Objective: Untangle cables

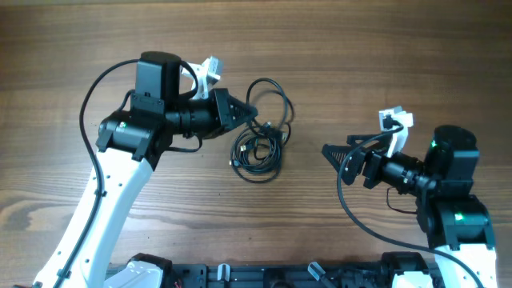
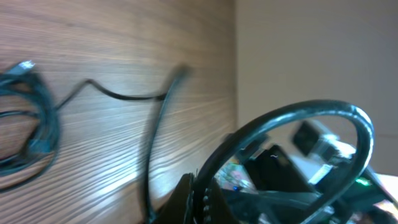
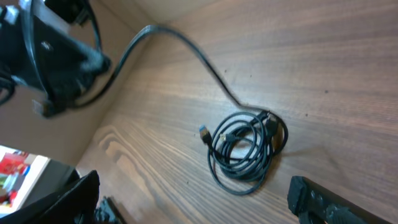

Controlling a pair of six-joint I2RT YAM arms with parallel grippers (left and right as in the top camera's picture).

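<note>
Noted the cables (image 1: pixel 258 150) lying as a small black coiled tangle near mid-bench (image 1: pixel 384 48), with a wider loop arching off toward the far edge and a plug end (image 3: pixel 203 129) poking from the coil's side (blue-tipped in the right wrist view). Logged the left pincer (image 1: pixel 250 118) clenched on a strand just beside the coil, tip pointing right, strand lifted off the wood. Marked the right pincer (image 1: pixel 332 154) released, fingers wide apart, well to the right of the tangle and touching none of it.
</note>
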